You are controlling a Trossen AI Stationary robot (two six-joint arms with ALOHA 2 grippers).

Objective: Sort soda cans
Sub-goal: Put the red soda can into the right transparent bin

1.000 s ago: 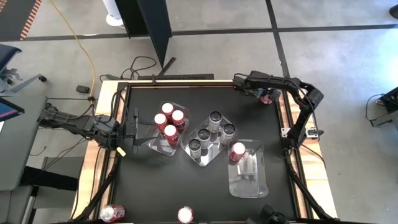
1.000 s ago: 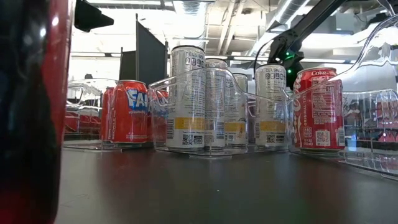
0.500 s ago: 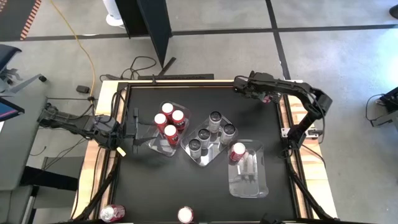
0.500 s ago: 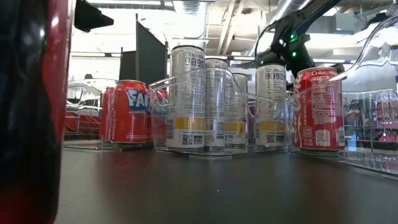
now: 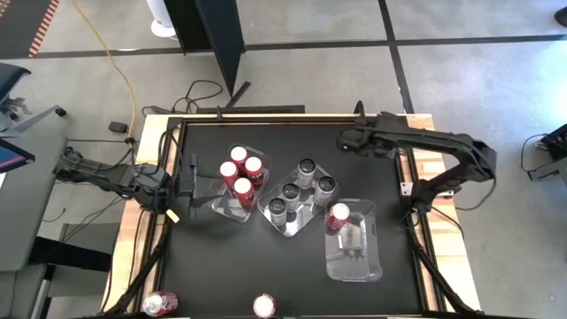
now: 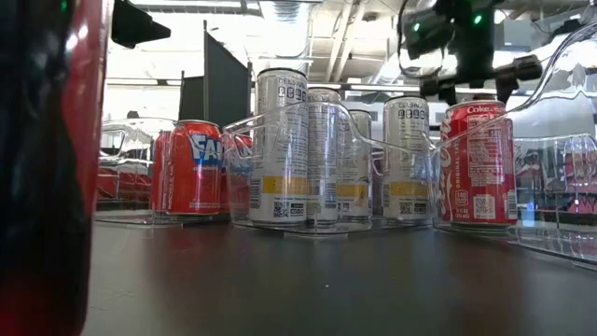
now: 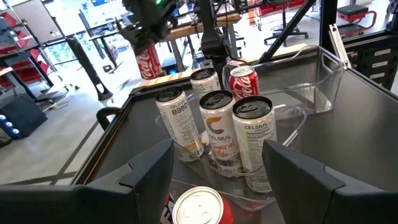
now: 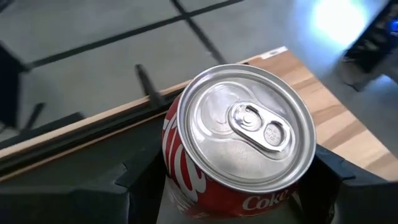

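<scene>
I am mid-carry: my right hand (image 8: 227, 186) pinches a red cola can (image 8: 239, 146) by its sides, lifted off the black surface (image 5: 221, 266) near the far right part of it. The can sits upright between my fingers, top facing the wrist camera. My left hand (image 7: 214, 186) waits with fingers spread at the left edge, just short of the tray of red cans (image 5: 241, 173), holding nothing.

The sorting is well along, I judge. Four red cans fill the left tray, the silver cans (image 5: 301, 188) stand together in the middle tray (image 5: 285, 229), and one cola can (image 5: 337, 215) stands in the right tray (image 5: 354, 266) (its matching home, most likely). The next move calls for swinging toward me over the right tray, lowering the can beside its twin without clipping the clear wall, then letting go. Two more red cans (image 5: 159, 304) wait at the near edge.

Beyond the surface lies grey floor with dark lines, a yellow cable (image 5: 120, 71) and a dark panel (image 5: 221, 40).
</scene>
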